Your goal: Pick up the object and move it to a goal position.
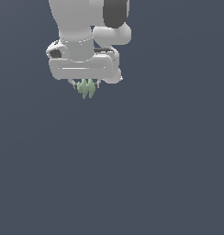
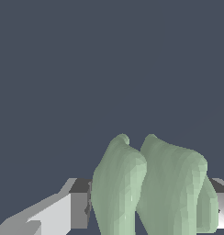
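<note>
gripper (image 1: 84, 85) clamping object (image 1: 86, 88), open surroundings

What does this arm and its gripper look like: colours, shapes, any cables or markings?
The arm is smooth white with rounded, bulbous links and one dark grey band at a joint. The gripper has a wide, boxy white body and short pale fingers with dark grey pads, blocky in the wrist view. No cables or markings show.

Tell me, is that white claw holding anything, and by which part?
Yes. The gripper is closed on the pale green object, its fingers pressing on either side of its upper part while the pointed lobes hang free below.
</note>
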